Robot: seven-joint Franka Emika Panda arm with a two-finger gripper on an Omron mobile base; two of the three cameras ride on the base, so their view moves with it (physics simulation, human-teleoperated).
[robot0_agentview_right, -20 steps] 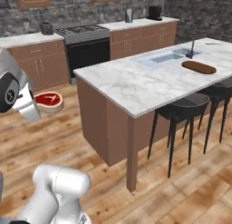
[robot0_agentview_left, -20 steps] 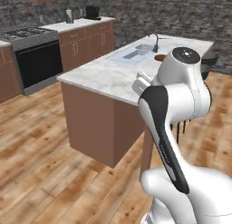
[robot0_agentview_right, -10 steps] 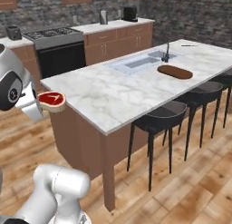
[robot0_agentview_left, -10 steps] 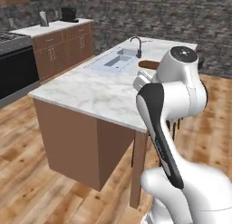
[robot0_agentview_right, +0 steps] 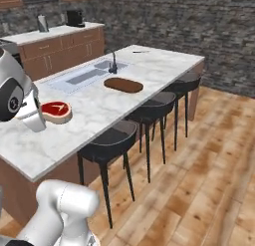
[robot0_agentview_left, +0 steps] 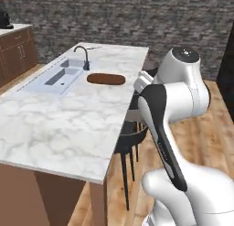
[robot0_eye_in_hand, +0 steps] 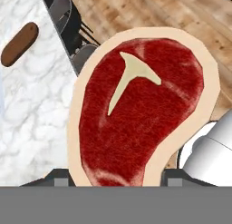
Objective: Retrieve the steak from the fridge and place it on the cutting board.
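Note:
The steak [robot0_eye_in_hand: 140,109], red with a pale rim and a T-shaped bone mark, sits between my gripper's [robot0_eye_in_hand: 118,175] fingers, which are shut on it. In the right base view the steak [robot0_agentview_right: 56,112] hangs by the white hand over the near end of the marble island [robot0_agentview_right: 94,110]. The dark brown oval cutting board [robot0_agentview_right: 123,84] lies flat on the island beside the sink, well beyond the steak; it also appears as the cutting board [robot0_agentview_left: 106,78] and the cutting board [robot0_eye_in_hand: 19,44]. A dark tall edge [robot0_agentview_left: 227,69] at the right border may be the fridge; I cannot tell.
A sink [robot0_agentview_left: 57,78] with a black faucet [robot0_agentview_left: 84,56] is set into the island [robot0_agentview_left: 55,129]. Black bar stools [robot0_agentview_right: 149,108] line its right side. Wooden cabinets with a counter [robot0_agentview_right: 55,36] stand at the back. Open wood floor [robot0_agentview_right: 199,165] lies to the right.
The whole picture has shifted as the base drove and turned: the oven has left the picture, and the island and cutting board are larger and nearer. The steak stays in the gripper.

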